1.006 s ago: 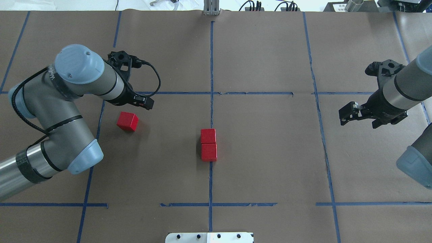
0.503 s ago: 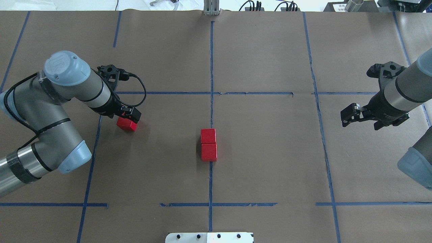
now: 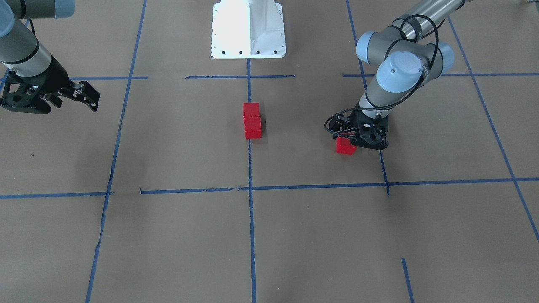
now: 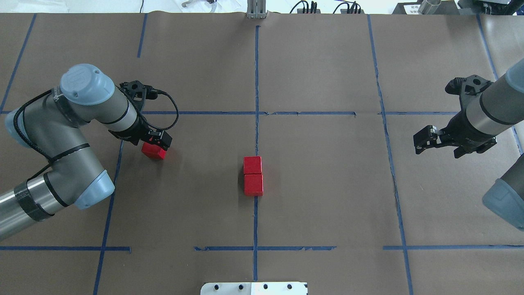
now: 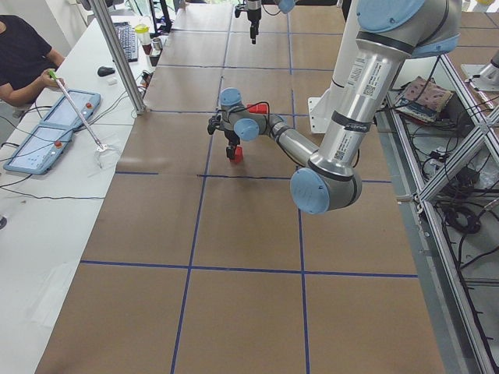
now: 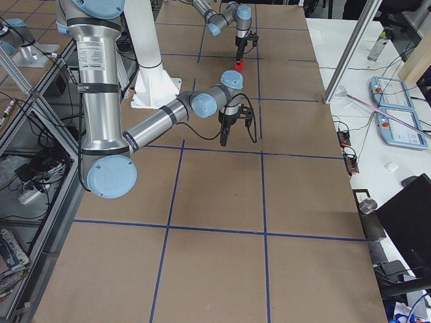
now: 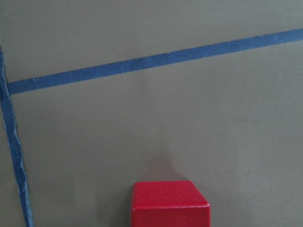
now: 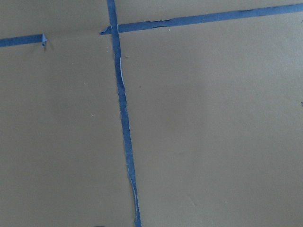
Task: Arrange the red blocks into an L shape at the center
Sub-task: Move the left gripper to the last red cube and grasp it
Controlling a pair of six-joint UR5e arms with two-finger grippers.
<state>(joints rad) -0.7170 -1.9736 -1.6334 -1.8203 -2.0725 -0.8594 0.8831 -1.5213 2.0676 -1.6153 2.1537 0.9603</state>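
Two red blocks (image 4: 252, 164) (image 4: 253, 184) touch in a short column on the center's vertical blue tape line (image 4: 256, 73); they also show in the front view (image 3: 251, 109) (image 3: 252, 127). The third red block (image 4: 154, 152) sits to the left on the brown paper. My left gripper (image 4: 155, 143) is lowered over it, open, with fingers beside the block. The left wrist view shows this block (image 7: 169, 203) at the bottom centre and no fingers. In the front view the block (image 3: 344, 146) sticks out below the left gripper (image 3: 353, 139). My right gripper (image 4: 438, 145) is open, empty, and hovers far right.
The white robot base plate (image 3: 248, 29) stands at the table's near edge, also seen in the overhead view (image 4: 254, 288). Blue tape grid lines cross the paper. An operator (image 5: 23, 62) sits at a side table with control boxes.
My left gripper moved from just beyond the third block down onto it, and the left arm's elbow shifted. The block has not moved. The right arm barely shifted.
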